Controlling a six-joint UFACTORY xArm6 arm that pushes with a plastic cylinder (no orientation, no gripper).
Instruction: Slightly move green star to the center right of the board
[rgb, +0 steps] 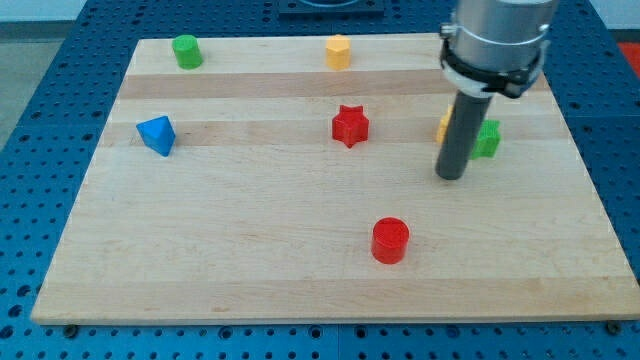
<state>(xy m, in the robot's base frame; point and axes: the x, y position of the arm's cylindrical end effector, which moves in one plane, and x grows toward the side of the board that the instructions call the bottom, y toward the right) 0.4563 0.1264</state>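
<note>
The green star lies at the view's right, in the upper half of the wooden board, partly hidden behind my rod. My tip rests on the board just to the lower left of the green star, close to it. A yellow block peeks out from behind the rod on its left side; its shape is hidden.
A red star sits near the board's middle top. A red cylinder is toward the view's bottom. A blue block is at the left. A green cylinder and a yellow block are along the top edge.
</note>
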